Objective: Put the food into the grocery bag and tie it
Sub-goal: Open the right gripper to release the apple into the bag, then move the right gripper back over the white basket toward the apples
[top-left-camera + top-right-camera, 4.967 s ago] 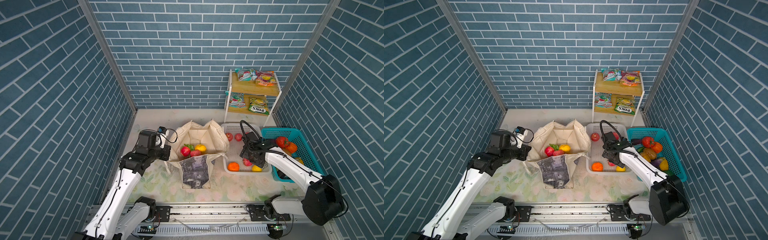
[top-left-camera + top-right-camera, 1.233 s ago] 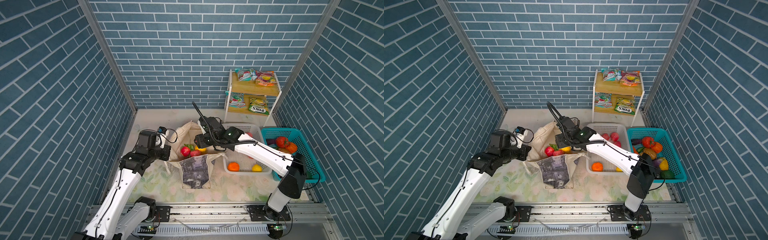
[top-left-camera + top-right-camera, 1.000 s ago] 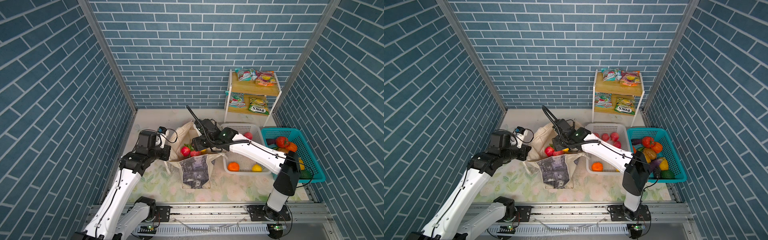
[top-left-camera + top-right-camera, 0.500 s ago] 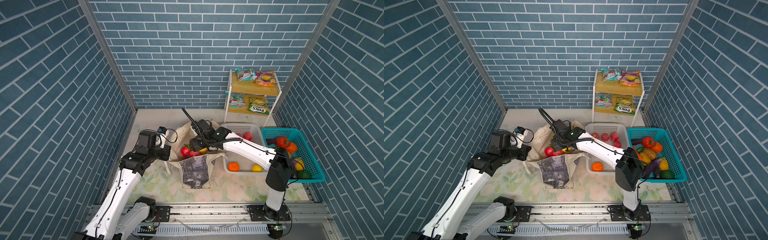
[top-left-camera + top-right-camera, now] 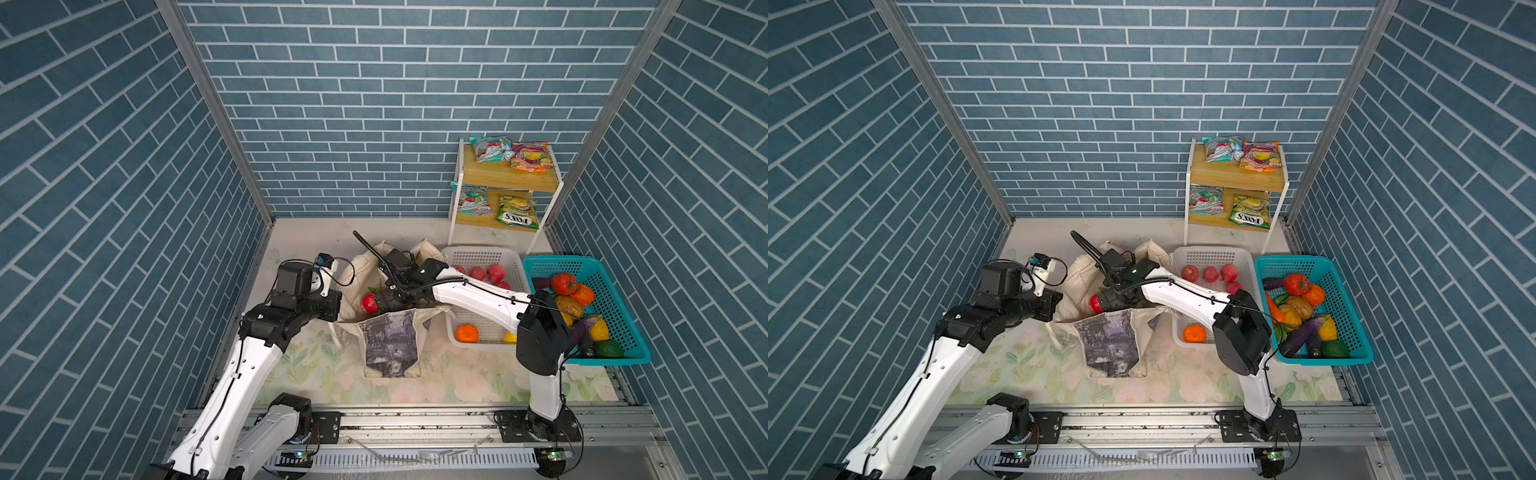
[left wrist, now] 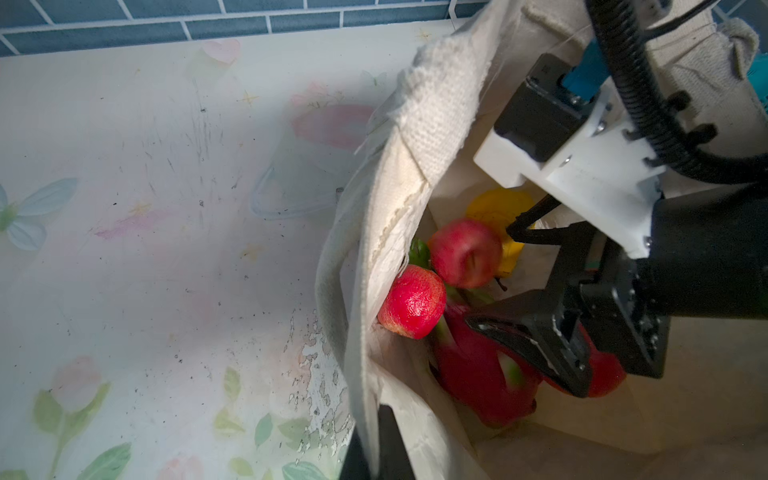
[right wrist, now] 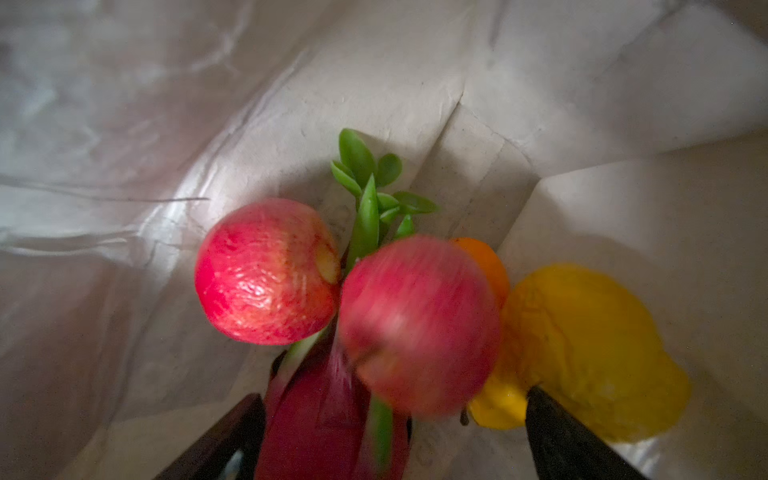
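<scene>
The right gripper (image 6: 490, 277) reaches down into the open grocery bag (image 5: 390, 349), which stands on the worktop (image 5: 316, 374) beside a white basket (image 5: 482, 254). Its jaws stand wide, touching nothing; just beyond them a red apple (image 7: 419, 324) shows blurred, clear of both jaws. Under it in the bag lie a second apple (image 7: 266, 270), a pink dragon fruit (image 7: 316, 419), a yellow pear (image 7: 590, 353) and an orange (image 7: 486, 262). The left gripper (image 6: 374, 444) has its jaws pinched tight on the bag's canvas rim at the left side. In the white basket lie more apples (image 5: 495, 272) and another orange (image 5: 466, 333); a teal basket (image 5: 561, 262) holds mixed produce, and snack packets (image 5: 528, 154) sit on a two-tier shelf (image 5: 507, 176) at the back.
</scene>
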You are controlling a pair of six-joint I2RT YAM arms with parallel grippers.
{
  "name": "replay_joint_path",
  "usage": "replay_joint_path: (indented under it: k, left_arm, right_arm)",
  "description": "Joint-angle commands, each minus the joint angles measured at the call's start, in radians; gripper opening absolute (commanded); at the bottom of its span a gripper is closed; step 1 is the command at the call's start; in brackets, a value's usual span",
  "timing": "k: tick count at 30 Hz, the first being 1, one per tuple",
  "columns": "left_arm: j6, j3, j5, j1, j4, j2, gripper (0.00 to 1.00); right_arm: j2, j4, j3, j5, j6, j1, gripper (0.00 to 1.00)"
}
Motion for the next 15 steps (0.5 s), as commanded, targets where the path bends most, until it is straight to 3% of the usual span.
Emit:
replay_joint_path:
  k: [1, 15]
  left_arm:
    - [-0.002, -0.008, 0.001, 0.005, 0.023, -0.015, 0.0]
    - [-0.002, -0.008, -0.002, 0.005, 0.022, -0.015, 0.0]
  right_arm:
    - [-0.023, -0.035, 0.019, 0.028, -0.03, 0.005, 0.99]
    - [-0.276, 0.039, 0.104, 0.165, -0.096, 0.014, 0.99]
